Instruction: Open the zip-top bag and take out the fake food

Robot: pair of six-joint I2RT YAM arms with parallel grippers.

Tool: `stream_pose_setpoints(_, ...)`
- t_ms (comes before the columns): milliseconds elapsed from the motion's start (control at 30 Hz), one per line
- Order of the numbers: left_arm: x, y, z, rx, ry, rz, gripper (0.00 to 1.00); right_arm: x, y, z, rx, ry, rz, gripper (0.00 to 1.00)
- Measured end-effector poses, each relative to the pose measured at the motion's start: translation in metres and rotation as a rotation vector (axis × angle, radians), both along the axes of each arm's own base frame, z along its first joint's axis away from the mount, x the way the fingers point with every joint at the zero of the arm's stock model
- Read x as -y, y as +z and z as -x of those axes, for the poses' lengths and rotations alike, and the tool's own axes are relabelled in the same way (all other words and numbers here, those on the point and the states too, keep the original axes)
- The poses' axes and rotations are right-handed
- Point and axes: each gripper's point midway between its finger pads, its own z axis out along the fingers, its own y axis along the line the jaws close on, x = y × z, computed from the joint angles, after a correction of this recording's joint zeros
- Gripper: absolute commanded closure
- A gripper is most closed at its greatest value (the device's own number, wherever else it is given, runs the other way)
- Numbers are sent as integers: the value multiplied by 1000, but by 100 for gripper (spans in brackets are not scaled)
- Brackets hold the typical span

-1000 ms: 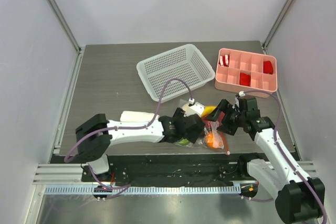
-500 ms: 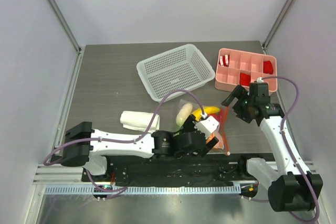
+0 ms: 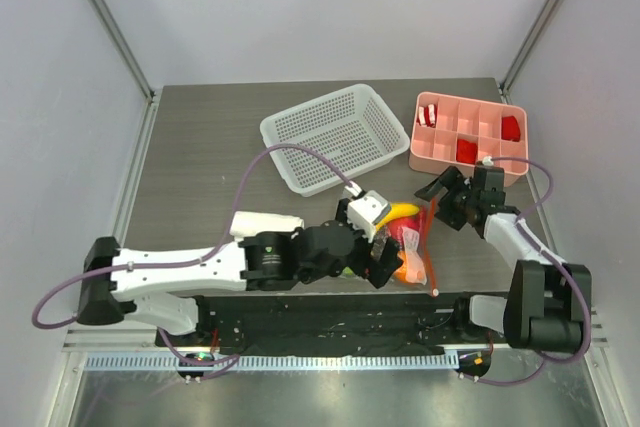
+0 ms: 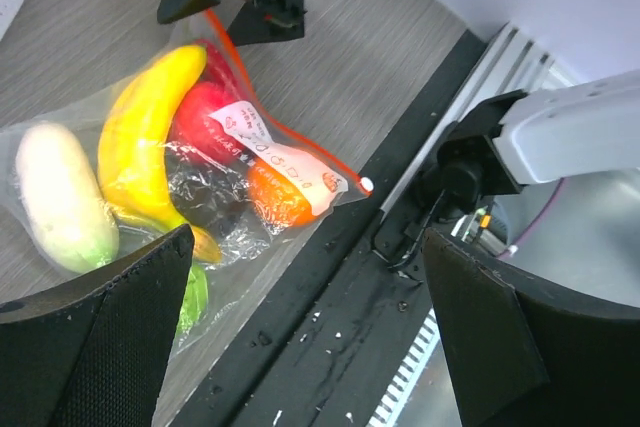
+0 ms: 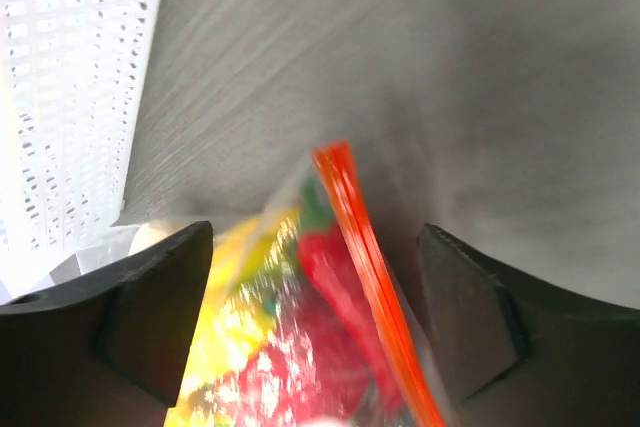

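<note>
Orange-red zip strip (image 5: 352, 209) of zip-top bag (image 4: 150, 197) sits between right gripper's (image 5: 315, 237) parted jaws; left gripper (image 4: 305, 242), likewise agape above bag, should pinch opposite lip.

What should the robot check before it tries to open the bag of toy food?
1. Left tool open: ok.
2. Right tool open: ok.
3. Zip strip lined up in the right tool's gap, by the right wrist view: ok.
4. A tool gripping the zip-top bag: not ok, neither grips it yet.
5. Fake food all inside the bag: ok.
6. Zip sealed along its whole length: cannot tell.
</note>
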Motion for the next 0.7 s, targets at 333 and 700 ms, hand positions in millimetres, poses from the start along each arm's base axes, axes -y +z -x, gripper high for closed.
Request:
stream_pose_setpoints(333, -30, 5, -1, -38, 35, 58, 3, -37, -3, -13, 47, 187, -50, 81)
stream_pose_setpoints(700, -46, 10, -53, -115, 131, 80, 0, -68, 93, -44, 266, 428, 40, 99)
